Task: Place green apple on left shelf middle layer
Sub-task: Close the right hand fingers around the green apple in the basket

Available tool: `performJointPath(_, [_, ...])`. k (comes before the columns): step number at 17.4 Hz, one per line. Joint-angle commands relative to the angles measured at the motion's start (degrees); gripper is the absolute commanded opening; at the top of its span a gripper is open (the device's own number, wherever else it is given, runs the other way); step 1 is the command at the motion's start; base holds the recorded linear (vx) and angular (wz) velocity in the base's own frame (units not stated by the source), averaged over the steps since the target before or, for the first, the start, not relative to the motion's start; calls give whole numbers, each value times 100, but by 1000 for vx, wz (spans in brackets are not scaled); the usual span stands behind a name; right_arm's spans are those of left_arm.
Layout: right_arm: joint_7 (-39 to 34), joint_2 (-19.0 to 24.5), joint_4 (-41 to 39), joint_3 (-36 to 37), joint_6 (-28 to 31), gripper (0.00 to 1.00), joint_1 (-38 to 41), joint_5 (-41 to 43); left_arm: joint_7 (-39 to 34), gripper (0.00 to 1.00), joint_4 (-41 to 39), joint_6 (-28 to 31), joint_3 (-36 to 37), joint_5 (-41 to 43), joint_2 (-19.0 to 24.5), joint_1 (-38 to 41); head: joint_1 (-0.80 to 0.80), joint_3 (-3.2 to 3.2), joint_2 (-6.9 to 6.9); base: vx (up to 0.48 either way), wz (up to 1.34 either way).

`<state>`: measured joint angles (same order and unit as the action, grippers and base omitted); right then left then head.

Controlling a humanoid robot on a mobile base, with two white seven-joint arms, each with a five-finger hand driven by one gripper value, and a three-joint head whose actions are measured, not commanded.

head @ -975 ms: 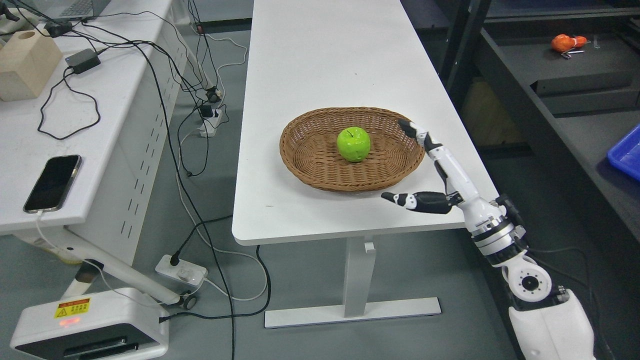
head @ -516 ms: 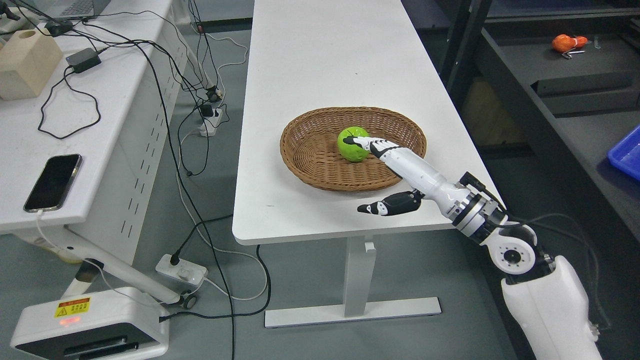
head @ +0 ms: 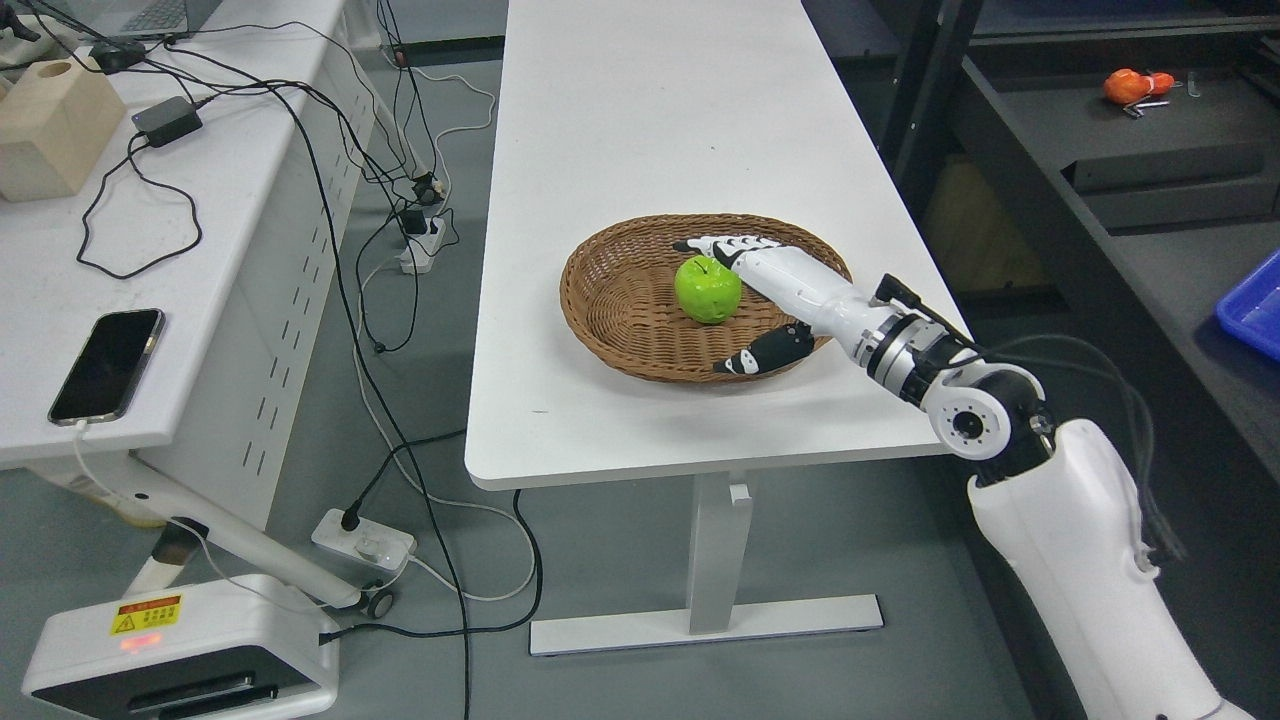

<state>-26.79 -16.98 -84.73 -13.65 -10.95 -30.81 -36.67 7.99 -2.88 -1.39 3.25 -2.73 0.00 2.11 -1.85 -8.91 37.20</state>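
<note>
We see a bright green apple [head: 708, 290] in a brown woven wicker basket [head: 620, 300] on a plain white desk [head: 650, 120], beside a white hand [head: 770, 300] with black fingertips [head: 690, 245].

**White arm, black joints**

Glossy white shell on the right arm [head: 1080, 540]. Round white joint disc with small dark screw holes; black and silver rings at the wrist. White right hand [head: 775, 290], black thumb base, black-and-white fingertips [head: 700, 245]. Dark cables looping beside the forearm.

Laptop [head: 150, 12] cut by top edge, blue bin [head: 1255, 315] cropped right
</note>
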Motion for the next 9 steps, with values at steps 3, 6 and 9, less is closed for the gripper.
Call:
performJointPath(3, [-247, 431, 2282, -998, 533, 100, -1435, -173, 1, 100, -2, -2, 0, 0, 100, 0, 0, 0, 0, -1, -12])
performJointPath(6, [-247, 827, 3023, -1228, 647, 100, -1779, -200, 0, 100, -2, -11, 0, 0, 100, 0, 0, 0, 0, 59, -58])
performJointPath(9, [-265, 810, 3023, -1568, 595, 100, -1788, -218, 1, 100, -2, -2, 0, 0, 100, 0, 0, 0, 0, 155, -81])
